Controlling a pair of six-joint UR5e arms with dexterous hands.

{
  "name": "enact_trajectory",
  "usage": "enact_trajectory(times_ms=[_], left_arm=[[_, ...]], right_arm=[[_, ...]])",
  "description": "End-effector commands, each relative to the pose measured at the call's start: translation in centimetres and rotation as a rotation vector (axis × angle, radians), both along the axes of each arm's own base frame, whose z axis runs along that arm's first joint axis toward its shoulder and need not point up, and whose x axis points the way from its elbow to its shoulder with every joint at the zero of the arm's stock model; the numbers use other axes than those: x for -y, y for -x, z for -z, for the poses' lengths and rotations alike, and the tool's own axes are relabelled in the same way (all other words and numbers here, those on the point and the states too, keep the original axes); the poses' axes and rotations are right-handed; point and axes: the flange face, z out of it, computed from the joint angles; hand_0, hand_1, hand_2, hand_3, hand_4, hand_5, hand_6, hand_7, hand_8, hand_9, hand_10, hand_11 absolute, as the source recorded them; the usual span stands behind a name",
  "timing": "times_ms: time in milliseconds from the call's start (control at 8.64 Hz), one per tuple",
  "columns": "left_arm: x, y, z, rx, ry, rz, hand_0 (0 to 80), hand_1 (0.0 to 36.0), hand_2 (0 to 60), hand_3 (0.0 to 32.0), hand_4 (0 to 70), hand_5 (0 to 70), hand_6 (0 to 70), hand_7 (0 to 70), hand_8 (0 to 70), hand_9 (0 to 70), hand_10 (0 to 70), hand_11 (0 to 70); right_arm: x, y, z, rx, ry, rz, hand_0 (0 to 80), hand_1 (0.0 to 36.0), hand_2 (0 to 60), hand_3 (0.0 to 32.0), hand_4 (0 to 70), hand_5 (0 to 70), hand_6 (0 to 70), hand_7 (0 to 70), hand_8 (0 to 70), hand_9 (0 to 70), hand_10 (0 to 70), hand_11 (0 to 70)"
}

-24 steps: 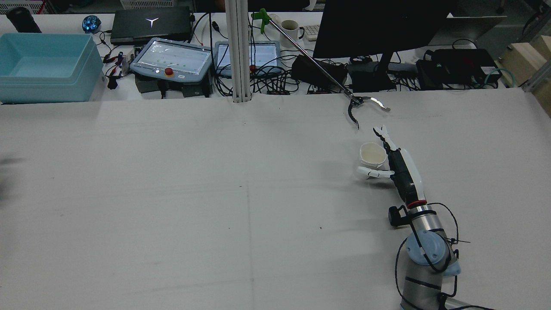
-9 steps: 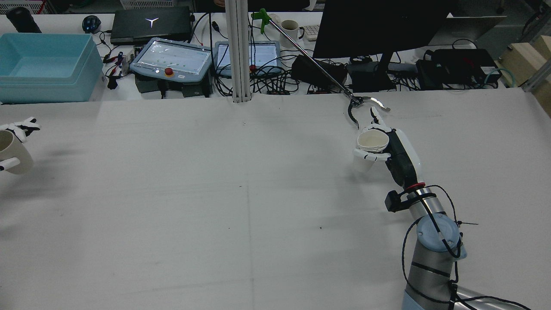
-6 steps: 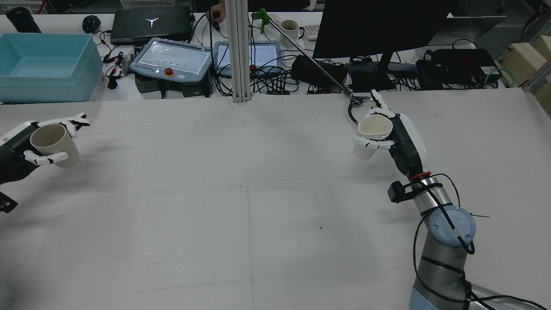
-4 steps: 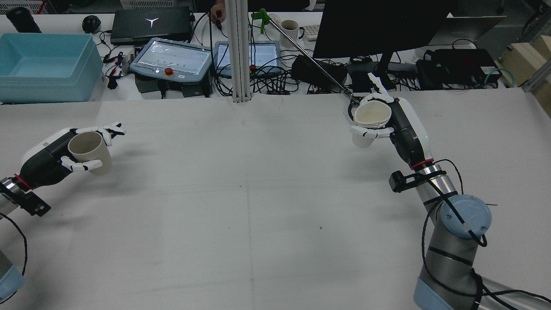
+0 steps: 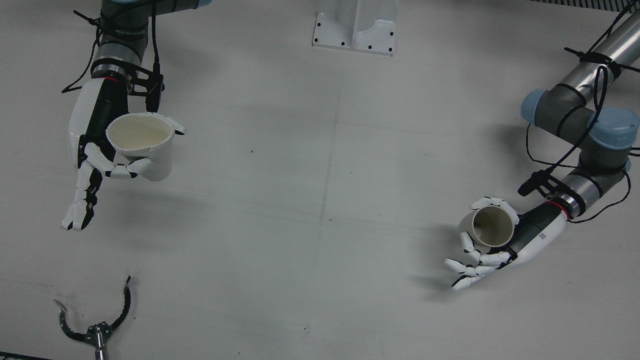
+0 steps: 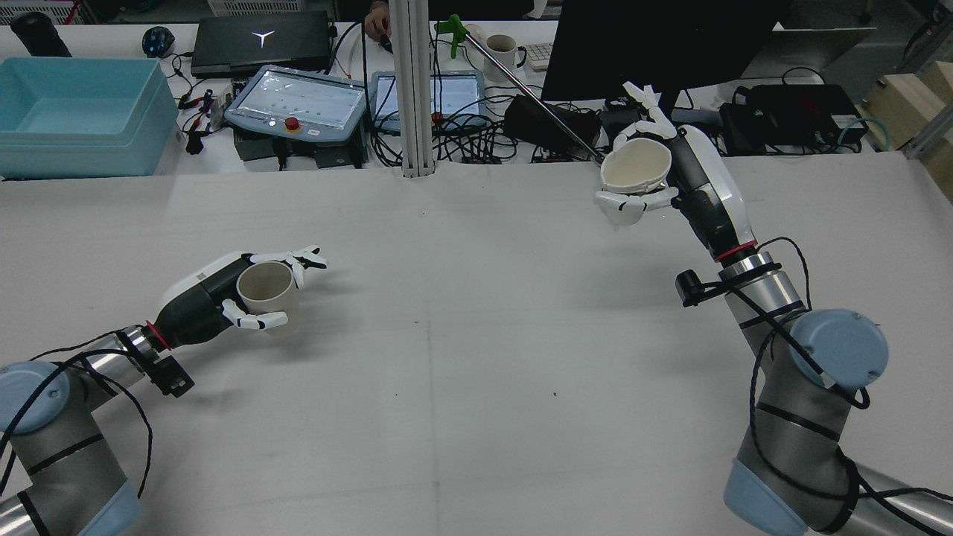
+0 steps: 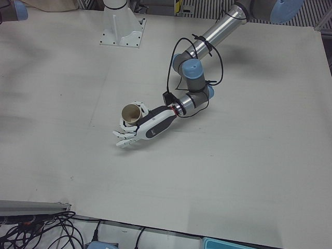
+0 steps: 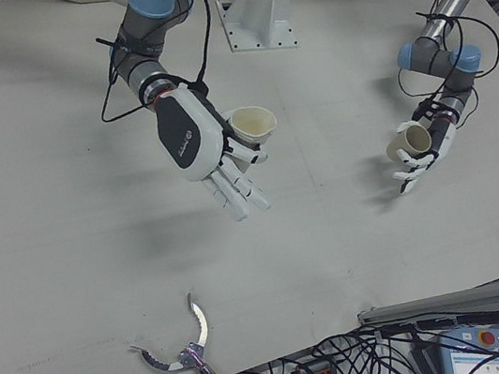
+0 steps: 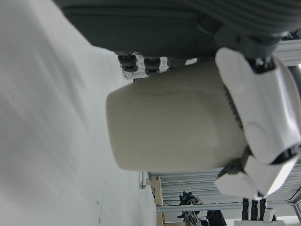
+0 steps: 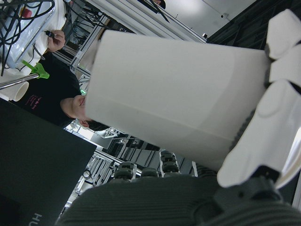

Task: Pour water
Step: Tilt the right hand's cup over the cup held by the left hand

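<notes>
Left hand (image 6: 223, 298), nearest the rear camera: fingers wrapped round a tan cup (image 6: 266, 289), thumb (image 6: 253, 320) under its near side, the remaining fingers (image 6: 305, 257) lying loosely apart past the rim. Half a second ago this hand was near the table's left edge; it has since travelled inward toward the centre with the cup upright, held low over the table (image 6: 447, 357). The front view looks into the cup's mouth; no water can be made out there.

Right hand (image 6: 670, 179), farther off: fingers curled under and round a white cup (image 6: 633, 167), some fingers (image 5: 80, 200) extended straight and unused. Since 2.8 s ago, when this cup sat on the table beside the hand, it has been picked up and raised steadily; it now sits high, with its mouth tipped slightly toward the centre. Whether it holds water cannot be told.

Judgement: both vessels are secured and lifted, but well apart, so the closing approach and the pour itself remain outstanding.

Surroundings: a reacher-grabber (image 5: 95, 325) lies at the far table edge, beyond the right hand and clear of the line between the cups. Beyond it are pendants (image 6: 298, 104), a monitor (image 6: 663, 45), cables and a blue bin (image 6: 82, 119). The tabletop between the cups is unobstructed.
</notes>
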Motion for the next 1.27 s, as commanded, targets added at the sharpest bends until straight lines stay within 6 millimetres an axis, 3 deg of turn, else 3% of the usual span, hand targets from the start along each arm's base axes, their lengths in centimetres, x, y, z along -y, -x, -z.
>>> enact_trajectory(times_ms=[0, 116, 232, 463, 695, 926, 1042, 1158], left_arm=[[-2.8, -7.1, 5.6, -0.015, -0.07, -0.069, 47.2, 21.4, 57.5, 0.0, 42.2, 70.0, 17.9, 28.5, 4.7, 9.2, 3.7, 6.3], [-2.9, -7.7, 6.3, -0.02, -0.073, -0.075, 47.4, 21.3, 56.4, 0.0, 42.1, 70.0, 17.8, 28.5, 4.6, 9.1, 3.6, 6.2], [-2.8, -8.0, 7.0, -0.026, -0.078, -0.076, 47.4, 21.5, 56.5, 0.0, 42.0, 70.0, 17.8, 28.5, 4.5, 9.1, 3.6, 6.1], [-2.5, -8.7, 8.6, -0.034, -0.09, -0.074, 47.7, 21.5, 56.0, 0.0, 42.1, 70.0, 17.9, 28.6, 4.5, 9.1, 3.5, 6.1], [-2.5, -10.1, 11.3, -0.055, -0.109, -0.084, 47.4, 21.5, 56.5, 0.0, 41.5, 70.0, 17.9, 28.4, 4.5, 9.0, 3.6, 6.1], [-2.8, -11.2, 13.9, -0.079, -0.126, -0.094, 47.7, 21.7, 56.4, 0.0, 42.3, 70.0, 18.0, 28.6, 4.4, 8.9, 3.5, 6.0], [-5.1, -13.6, 15.5, -0.089, -0.127, -0.139, 47.5, 21.7, 56.9, 0.0, 42.1, 70.0, 18.0, 28.4, 4.4, 8.9, 3.5, 6.0], [-6.0, -14.9, 17.0, -0.092, -0.129, -0.157, 47.6, 21.8, 57.0, 0.0, 42.4, 70.0, 18.1, 28.6, 4.5, 9.0, 3.6, 6.1]], right_arm=[[0.9, 2.1, 7.2, -0.168, -0.091, -0.1, 48.4, 25.0, 60.0, 0.0, 57.3, 70.0, 6.4, 12.8, 0.2, 1.1, 4.1, 6.8], [0.9, 3.7, 9.7, -0.254, -0.152, -0.098, 47.8, 24.0, 60.0, 0.0, 55.5, 70.0, 5.6, 11.2, 0.1, 0.8, 3.9, 6.5], [0.4, 5.2, 11.0, -0.349, -0.206, -0.088, 47.6, 23.3, 60.0, 0.0, 56.6, 70.0, 5.8, 11.0, 0.1, 0.8, 3.7, 6.1], [-2.6, 7.8, 13.1, -0.506, -0.304, -0.1, 47.9, 24.1, 60.0, 0.0, 62.3, 70.0, 7.1, 12.5, 0.4, 1.1, 4.6, 7.4], [-3.4, 9.1, 14.0, -0.594, -0.338, -0.127, 47.8, 25.3, 60.0, 0.0, 66.9, 70.0, 6.1, 9.0, 0.2, 0.4, 4.5, 7.2], [-3.4, 9.7, 15.0, -0.741, -0.326, -0.088, 49.0, 30.7, 60.0, 0.0, 70.0, 70.0, 7.7, 10.6, 0.5, 0.7, 5.2, 8.4], [-3.5, 9.7, 14.7, -0.769, -0.312, -0.075, 49.3, 31.4, 60.0, 0.0, 70.0, 70.0, 8.6, 12.0, 0.7, 1.0, 5.2, 8.2], [-3.5, 9.7, 14.5, -0.784, -0.305, -0.068, 48.8, 29.7, 60.0, 0.0, 70.0, 70.0, 8.5, 11.5, 0.7, 0.9, 5.5, 8.6]])
